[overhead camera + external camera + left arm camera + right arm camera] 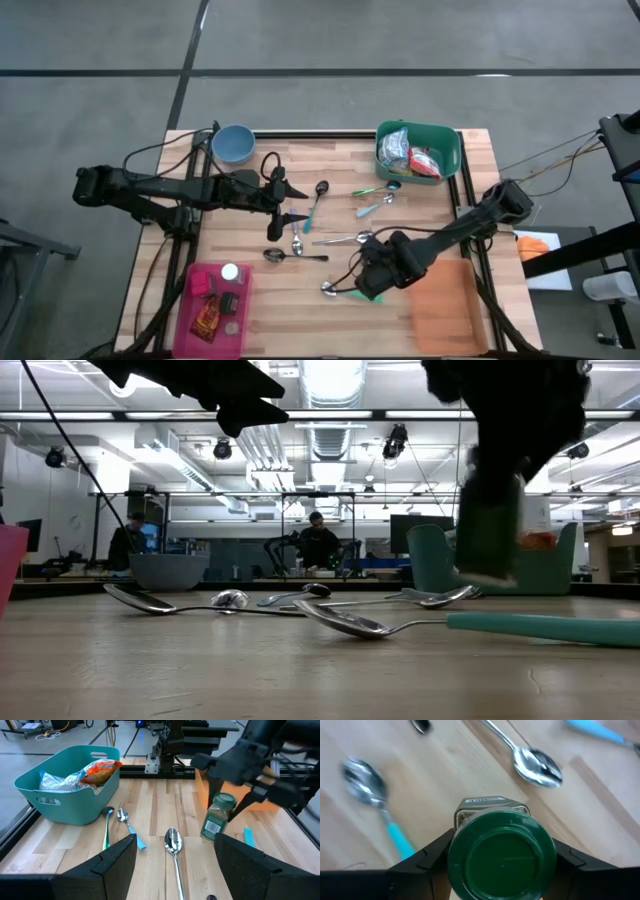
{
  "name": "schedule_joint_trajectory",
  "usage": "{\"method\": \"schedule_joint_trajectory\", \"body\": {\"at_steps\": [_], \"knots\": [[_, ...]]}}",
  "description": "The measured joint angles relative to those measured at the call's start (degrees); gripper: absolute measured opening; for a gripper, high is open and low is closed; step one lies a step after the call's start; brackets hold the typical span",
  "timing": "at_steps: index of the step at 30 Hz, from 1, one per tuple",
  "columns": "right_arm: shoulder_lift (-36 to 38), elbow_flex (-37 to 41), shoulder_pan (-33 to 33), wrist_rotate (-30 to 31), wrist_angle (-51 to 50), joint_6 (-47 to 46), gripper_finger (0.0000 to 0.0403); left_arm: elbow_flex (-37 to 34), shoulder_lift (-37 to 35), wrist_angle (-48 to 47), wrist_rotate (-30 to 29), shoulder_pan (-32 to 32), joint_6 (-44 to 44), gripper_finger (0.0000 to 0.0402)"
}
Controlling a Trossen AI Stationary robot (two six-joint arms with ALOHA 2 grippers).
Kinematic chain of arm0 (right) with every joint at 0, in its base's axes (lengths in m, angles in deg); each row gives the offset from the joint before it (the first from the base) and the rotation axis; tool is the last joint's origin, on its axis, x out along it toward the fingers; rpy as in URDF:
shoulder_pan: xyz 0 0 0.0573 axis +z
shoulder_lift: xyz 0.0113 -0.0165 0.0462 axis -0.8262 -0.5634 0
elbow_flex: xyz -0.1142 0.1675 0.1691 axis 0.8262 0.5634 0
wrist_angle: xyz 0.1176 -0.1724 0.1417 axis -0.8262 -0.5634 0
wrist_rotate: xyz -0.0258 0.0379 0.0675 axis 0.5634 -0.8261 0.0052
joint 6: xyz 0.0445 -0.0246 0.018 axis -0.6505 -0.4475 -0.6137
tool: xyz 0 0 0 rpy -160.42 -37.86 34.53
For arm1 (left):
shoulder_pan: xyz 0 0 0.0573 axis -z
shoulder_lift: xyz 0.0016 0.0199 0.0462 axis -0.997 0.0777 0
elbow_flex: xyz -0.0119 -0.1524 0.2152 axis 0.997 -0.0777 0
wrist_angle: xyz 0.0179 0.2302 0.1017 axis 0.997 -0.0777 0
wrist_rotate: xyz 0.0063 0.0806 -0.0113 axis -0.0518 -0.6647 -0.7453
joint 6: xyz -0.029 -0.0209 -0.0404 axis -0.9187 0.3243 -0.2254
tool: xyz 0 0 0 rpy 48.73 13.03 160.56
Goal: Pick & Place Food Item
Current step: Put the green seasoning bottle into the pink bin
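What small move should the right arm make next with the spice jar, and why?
Probably lift it higher: the right gripper is clamped on the green-lidded spice jar, which hangs low over scattered spoons. The pink bin seems the likely target.

the right gripper stood closed around a green-lidded spice jar, lifted off the table. under the jaws lay a teal-handled spoon; ahead of them, more spoons cluttered the wood. bare board lay between those spoons and the teal basket. the left gripper, jaws apart, hung above a spoon, well apart.
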Motion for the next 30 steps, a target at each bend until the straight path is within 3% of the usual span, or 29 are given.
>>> {"method": "schedule_joint_trajectory", "body": {"at_steps": [14,20,30], "knots": [[-3.2,-16.8,-0.9,1.9,-0.4,7.7,0.0207,0.0,0.0,0.0,0.0,0.0,0.0,0.0269],[-10.5,-27.3,-3.0,0.4,-3.5,13.3,0.0206,0.0,0.0,-0.1,0.0,0.0,0.0,0.0269],[-25.9,-52.6,-6.3,-5.1,-12.3,25.7,0.0206,0.0,0.0,-0.9,0.0,0.0,0.0,0.0269]]}}
